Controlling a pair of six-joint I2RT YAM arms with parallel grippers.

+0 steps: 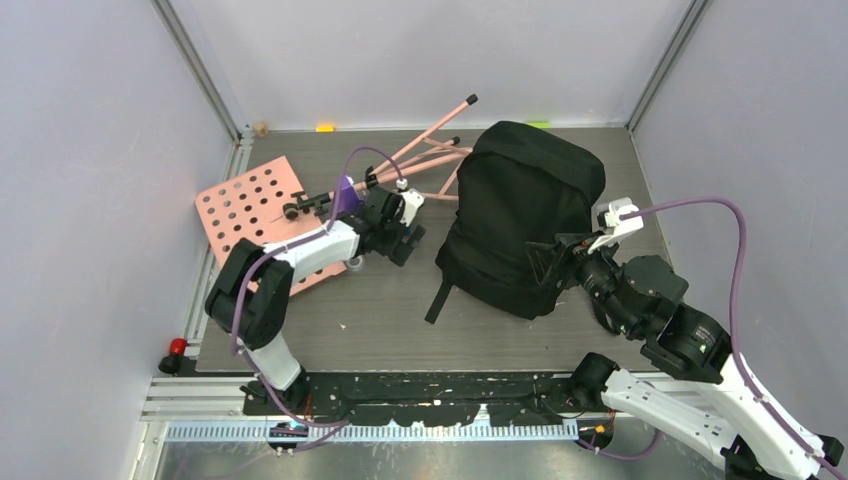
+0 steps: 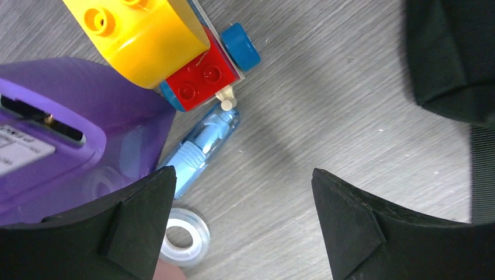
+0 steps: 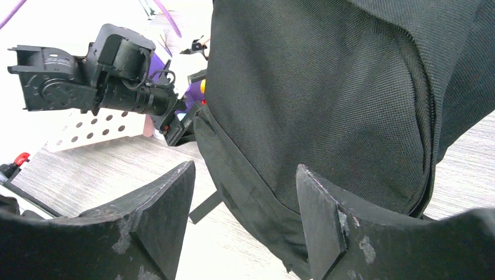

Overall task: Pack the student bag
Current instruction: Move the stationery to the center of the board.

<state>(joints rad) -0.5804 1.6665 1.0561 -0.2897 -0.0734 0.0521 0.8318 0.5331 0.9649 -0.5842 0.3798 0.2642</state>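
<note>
The student bag [image 1: 520, 215], a large black fabric backpack, lies on the right half of the table. It fills the right wrist view [image 3: 327, 99], and its edge shows at the right of the left wrist view [image 2: 452, 52]. My right gripper [image 1: 548, 262] is open at the bag's near right side, its jaws apart high above the table. My left gripper [image 1: 400, 245] is open and empty to the left of the bag, above the table [image 2: 242, 186]. Below it lie a blue pen [image 2: 201, 146], a clear tape roll [image 2: 185, 236], a toy of yellow, red and blue bricks [image 2: 175, 52] and a purple object [image 2: 64, 128].
A pink perforated board [image 1: 255, 215] lies at the left. Pink rods with black tips [image 1: 430, 145] lie to the left of the bag. A black strap [image 1: 438, 298] trails from the bag toward the near edge. Grey walls enclose the table on three sides.
</note>
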